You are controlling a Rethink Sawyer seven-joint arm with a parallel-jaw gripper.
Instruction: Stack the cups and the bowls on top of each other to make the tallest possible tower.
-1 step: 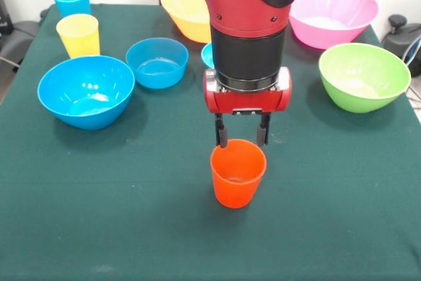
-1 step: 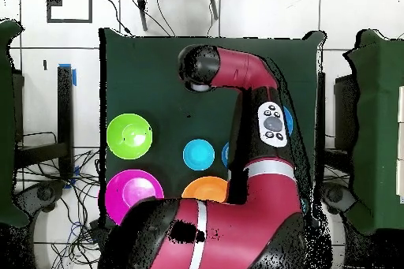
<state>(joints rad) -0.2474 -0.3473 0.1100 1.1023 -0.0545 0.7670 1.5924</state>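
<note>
Near the tabletop middle, my jaws straddle the orange-red cup's rim, spread apart. Bare cloth lies all around it.

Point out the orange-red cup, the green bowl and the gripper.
orange-red cup (image 1: 237,182): front view, on its front wall.
green bowl (image 1: 364,77): front view, on its inner wall.
gripper (image 1: 243,137): front view, midway between its fingertips, above the cup's rim.
</note>
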